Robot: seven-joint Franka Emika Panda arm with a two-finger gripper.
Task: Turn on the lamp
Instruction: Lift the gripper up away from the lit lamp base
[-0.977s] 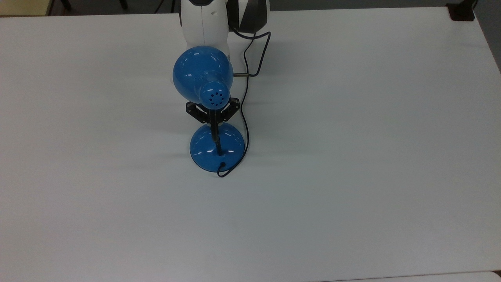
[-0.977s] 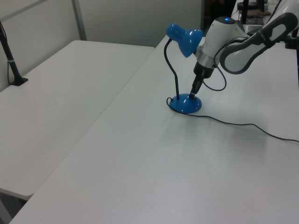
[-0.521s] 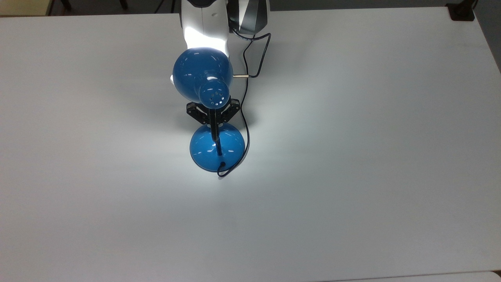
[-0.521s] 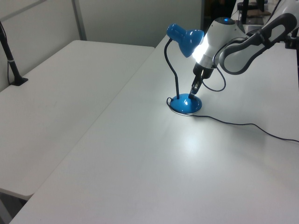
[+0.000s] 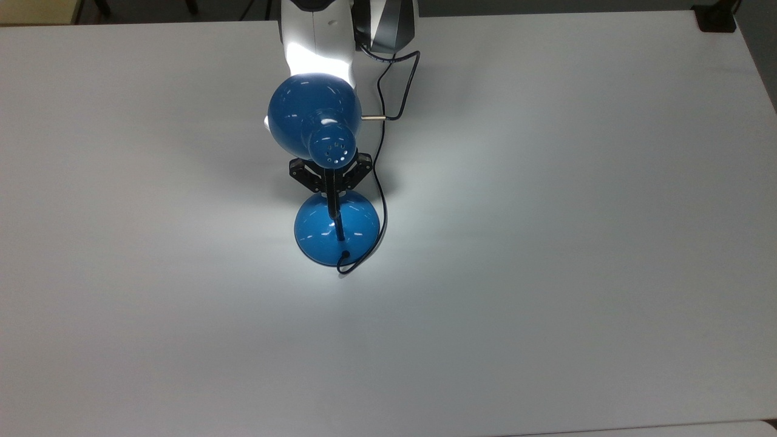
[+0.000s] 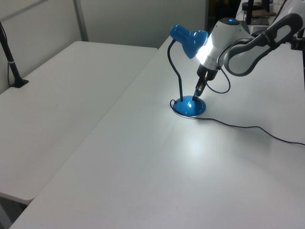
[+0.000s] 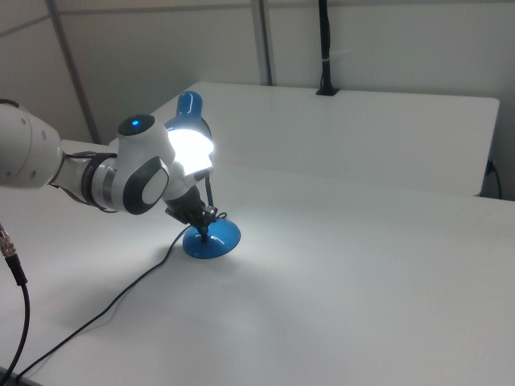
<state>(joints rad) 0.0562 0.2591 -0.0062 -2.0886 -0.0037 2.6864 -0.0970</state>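
Note:
The lamp (image 5: 303, 115) stands mid-table and is lit, casting a bright pool on the white table (image 5: 546, 243). Its blue domed shade has a vented cap (image 5: 332, 147), a thin black neck (image 5: 334, 209) and a round blue base (image 5: 315, 233). My gripper (image 5: 332, 192) points down at the base's far edge, under the shade, with its fingers together and nothing between them. In the left view the gripper (image 6: 197, 95) touches the base (image 6: 188, 107). In the right view the gripper (image 7: 205, 227) tip is on the base (image 7: 219, 239), below the glowing shade (image 7: 193, 141).
The lamp's black cord (image 5: 381, 200) loops from the base back past my arm and trails across the table (image 6: 248, 128). A second table (image 6: 71, 86) adjoins on the left view's left, with a black clamped post (image 6: 12, 67). Another clamp (image 5: 716, 18) sits at the table's corner.
The lamp was dark one second ago and has been lit since half a second ago. My gripper tip held still at the base.

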